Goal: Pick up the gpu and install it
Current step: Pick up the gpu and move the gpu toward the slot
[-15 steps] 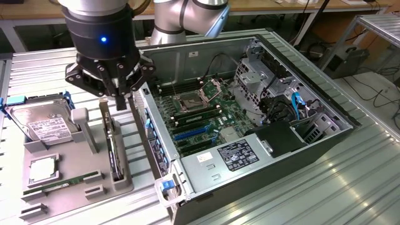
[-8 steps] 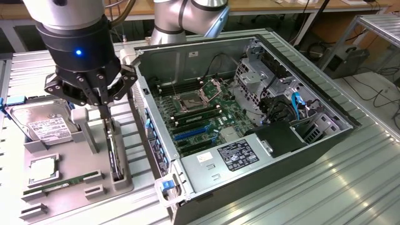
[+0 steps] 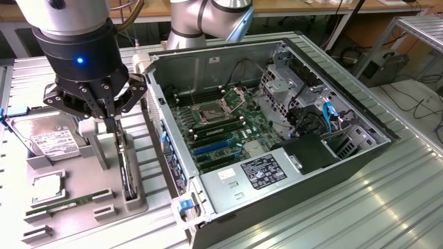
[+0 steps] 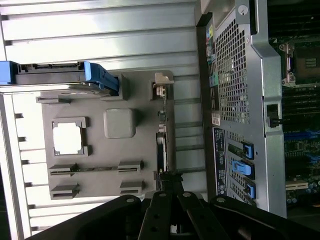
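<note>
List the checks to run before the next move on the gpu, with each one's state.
1. The gripper lined up over the gpu: ok.
2. The gpu upright in the grey holder: ok.
3. Grip on the gpu: cannot tell.
4. Computer case open, motherboard exposed: ok.
5. Blue expansion slots free: ok.
6. Hard drive apart from the gpu: ok.

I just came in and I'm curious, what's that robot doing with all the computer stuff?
The robot arm has its tool above the gpu, a thin black card that stands on its edge in a gray tray. The card is not installed yet. Beside the tray, the computer case lies open, with its motherboard showing.
</note>
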`<move>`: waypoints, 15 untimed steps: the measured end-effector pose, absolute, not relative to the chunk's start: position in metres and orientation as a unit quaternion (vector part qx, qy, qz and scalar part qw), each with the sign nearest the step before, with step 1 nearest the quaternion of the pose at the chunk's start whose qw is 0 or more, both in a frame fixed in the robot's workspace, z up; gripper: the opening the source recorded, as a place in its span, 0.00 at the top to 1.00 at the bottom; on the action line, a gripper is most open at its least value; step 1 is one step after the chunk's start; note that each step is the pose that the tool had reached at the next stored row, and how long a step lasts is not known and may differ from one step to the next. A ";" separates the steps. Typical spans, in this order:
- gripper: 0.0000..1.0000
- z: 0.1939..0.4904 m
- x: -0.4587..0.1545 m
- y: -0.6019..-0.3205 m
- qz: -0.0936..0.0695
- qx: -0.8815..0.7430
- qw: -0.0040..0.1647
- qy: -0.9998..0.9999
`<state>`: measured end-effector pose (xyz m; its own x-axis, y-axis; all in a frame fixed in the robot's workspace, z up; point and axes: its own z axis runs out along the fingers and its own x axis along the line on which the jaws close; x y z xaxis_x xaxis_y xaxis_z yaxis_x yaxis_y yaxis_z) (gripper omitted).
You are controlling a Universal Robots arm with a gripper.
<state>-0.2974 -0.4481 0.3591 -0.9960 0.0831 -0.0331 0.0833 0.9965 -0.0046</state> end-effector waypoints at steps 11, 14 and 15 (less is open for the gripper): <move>0.83 0.359 -0.297 -0.448 -0.003 0.042 0.016 0.999; 0.64 0.356 -0.297 -0.448 -0.003 0.042 0.017 0.999; 0.64 0.354 -0.297 -0.448 -0.003 0.042 0.017 0.999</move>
